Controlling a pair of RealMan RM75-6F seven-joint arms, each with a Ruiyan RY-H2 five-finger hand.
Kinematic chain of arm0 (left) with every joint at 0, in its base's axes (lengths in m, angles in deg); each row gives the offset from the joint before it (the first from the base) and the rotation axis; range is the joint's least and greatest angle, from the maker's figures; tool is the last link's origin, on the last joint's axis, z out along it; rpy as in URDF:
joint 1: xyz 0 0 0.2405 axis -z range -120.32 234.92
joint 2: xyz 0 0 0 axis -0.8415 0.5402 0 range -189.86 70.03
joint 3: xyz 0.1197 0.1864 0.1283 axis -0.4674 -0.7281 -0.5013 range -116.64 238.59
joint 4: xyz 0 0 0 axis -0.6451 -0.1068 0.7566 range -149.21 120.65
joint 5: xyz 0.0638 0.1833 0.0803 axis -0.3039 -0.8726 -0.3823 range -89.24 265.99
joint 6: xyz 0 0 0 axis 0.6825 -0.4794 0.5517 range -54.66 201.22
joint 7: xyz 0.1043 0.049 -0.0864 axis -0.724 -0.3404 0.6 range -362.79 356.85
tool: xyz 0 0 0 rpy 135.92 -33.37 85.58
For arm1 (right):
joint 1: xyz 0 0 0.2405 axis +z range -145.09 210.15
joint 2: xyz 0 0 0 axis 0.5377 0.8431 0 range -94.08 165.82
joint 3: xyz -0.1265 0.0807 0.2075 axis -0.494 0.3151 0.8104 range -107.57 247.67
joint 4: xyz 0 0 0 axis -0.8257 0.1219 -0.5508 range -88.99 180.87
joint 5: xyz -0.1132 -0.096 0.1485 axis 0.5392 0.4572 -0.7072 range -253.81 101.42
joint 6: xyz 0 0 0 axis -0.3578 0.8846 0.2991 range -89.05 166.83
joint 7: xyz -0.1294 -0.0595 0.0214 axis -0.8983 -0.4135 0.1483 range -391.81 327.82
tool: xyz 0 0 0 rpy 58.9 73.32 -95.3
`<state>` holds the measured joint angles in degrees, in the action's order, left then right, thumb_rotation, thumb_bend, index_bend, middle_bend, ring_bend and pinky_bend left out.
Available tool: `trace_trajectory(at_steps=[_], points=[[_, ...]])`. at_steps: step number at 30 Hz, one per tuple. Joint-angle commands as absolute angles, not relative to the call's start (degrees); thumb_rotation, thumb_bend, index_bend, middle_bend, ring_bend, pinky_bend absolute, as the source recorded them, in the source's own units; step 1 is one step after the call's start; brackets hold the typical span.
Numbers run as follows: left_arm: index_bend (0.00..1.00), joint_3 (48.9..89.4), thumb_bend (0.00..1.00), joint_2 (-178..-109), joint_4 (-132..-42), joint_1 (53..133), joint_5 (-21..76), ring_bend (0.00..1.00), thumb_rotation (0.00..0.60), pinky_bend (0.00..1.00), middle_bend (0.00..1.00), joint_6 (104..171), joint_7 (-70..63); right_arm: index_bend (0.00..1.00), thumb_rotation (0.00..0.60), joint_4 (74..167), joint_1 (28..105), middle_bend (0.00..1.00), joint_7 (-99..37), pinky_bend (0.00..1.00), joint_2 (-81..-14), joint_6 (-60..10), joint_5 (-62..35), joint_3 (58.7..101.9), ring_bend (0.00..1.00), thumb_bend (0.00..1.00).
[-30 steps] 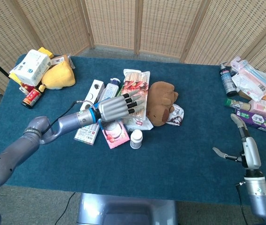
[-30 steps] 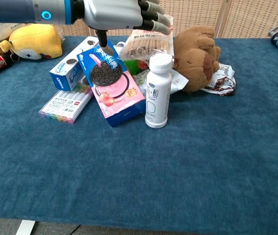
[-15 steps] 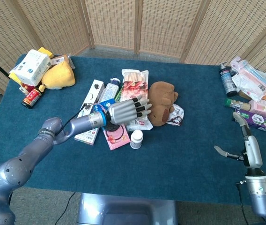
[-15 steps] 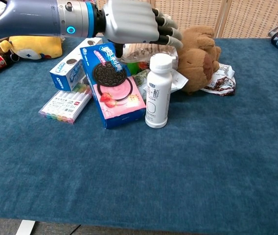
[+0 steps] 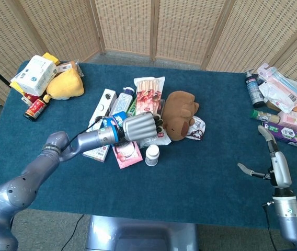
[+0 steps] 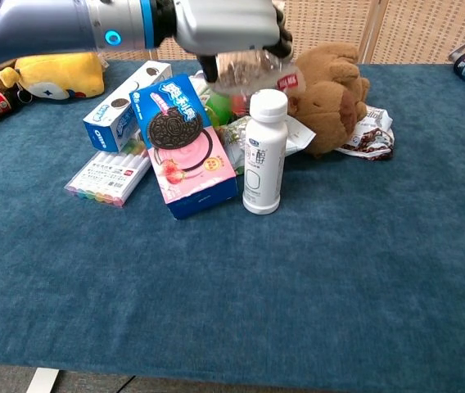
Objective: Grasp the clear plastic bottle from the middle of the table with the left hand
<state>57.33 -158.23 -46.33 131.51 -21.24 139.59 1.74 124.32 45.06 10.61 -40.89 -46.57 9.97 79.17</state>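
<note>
The clear plastic bottle (image 6: pixel 249 72) lies in the pile at the table's middle, its body showing under my left hand (image 6: pixel 220 24), whose fingers are curled around it. From the head camera the left hand (image 5: pixel 139 126) covers the bottle almost wholly, just left of the brown plush toy (image 5: pixel 180 114). Far right near the front edge, my right hand (image 5: pixel 271 159) hangs above the cloth, fingers apart, holding nothing.
A white bottle (image 6: pixel 264 151) stands upright just in front of the left hand. A pink cookie box (image 6: pixel 185 147), a blue box (image 6: pixel 126 106) and a marker pack (image 6: pixel 110 173) lie to its left. A snack packet (image 5: pixel 149 94) lies behind. Toiletries (image 5: pixel 279 99) crowd the far right.
My left hand has moved right over the pile and its fingers, spread a second ago, have curled down around the clear bottle. The cookie box shifted slightly. The right hand stayed put.
</note>
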Motion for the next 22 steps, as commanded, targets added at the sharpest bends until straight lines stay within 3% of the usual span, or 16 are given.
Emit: trace_trajectory(at_steps=[1, 17, 22], points=[[0.89, 58.1, 0.0, -154.1, -50.3, 131.5, -20.7, 0.85, 0.6, 0.9, 0.89, 142.6, 0.0, 0.0, 0.6, 124.4, 45.0, 0.0, 10.4, 0.0, -41.0, -46.8, 10.3, 79.0, 0.0, 0.0], [0.89, 63.6, 0.0, -130.6, -80.2, 129.0, -16.8, 0.84, 0.6, 0.9, 0.89, 145.8, -13.7, 0.0, 0.6, 126.3, 45.0, 0.0, 9.0, 0.0, -40.9, -47.3, 12.1, 77.9, 0.0, 0.0], [0.89, 64.5, 0.0, -126.9, -84.6, 127.5, -16.0, 0.84, 0.6, 0.9, 0.89, 145.1, -15.6, 0.0, 0.6, 126.7, 45.2, 0.0, 8.3, 0.0, -41.0, -47.0, 12.5, 77.7, 0.0, 0.0]])
